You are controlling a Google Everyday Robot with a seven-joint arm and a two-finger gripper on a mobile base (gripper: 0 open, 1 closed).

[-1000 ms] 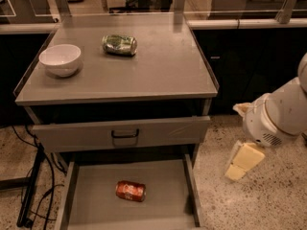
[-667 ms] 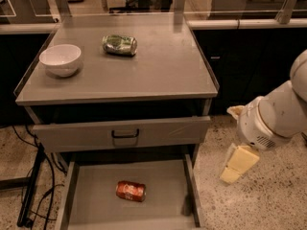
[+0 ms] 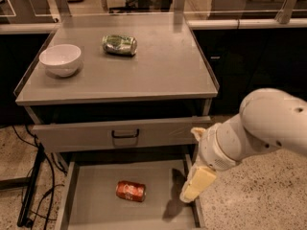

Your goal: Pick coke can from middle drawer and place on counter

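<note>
The coke can (image 3: pixel 130 190) lies on its side on the floor of the open middle drawer (image 3: pixel 93 195), left of centre. The counter (image 3: pixel 163 71) is the grey cabinet top above. My gripper (image 3: pixel 190 164) hangs at the end of the white arm, over the drawer's right wall, to the right of the can and a little above it. It is open and empty. One cream finger (image 3: pixel 195 185) points down-left into the drawer's right side. The other finger's tip (image 3: pixel 197 132) shows by the upper drawer's right end.
A white bowl (image 3: pixel 60 59) and a green-and-silver can (image 3: pixel 119 45) on its side sit on the counter's back left. The upper drawer (image 3: pixel 86 138), with a black handle, is slightly pulled out above the middle drawer. Cables (image 3: pixel 29 190) hang at the cabinet's left. Speckled floor lies to the right.
My arm and gripper have moved left, from beside the cabinet to over the middle drawer's right wall. The coke can has not moved.
</note>
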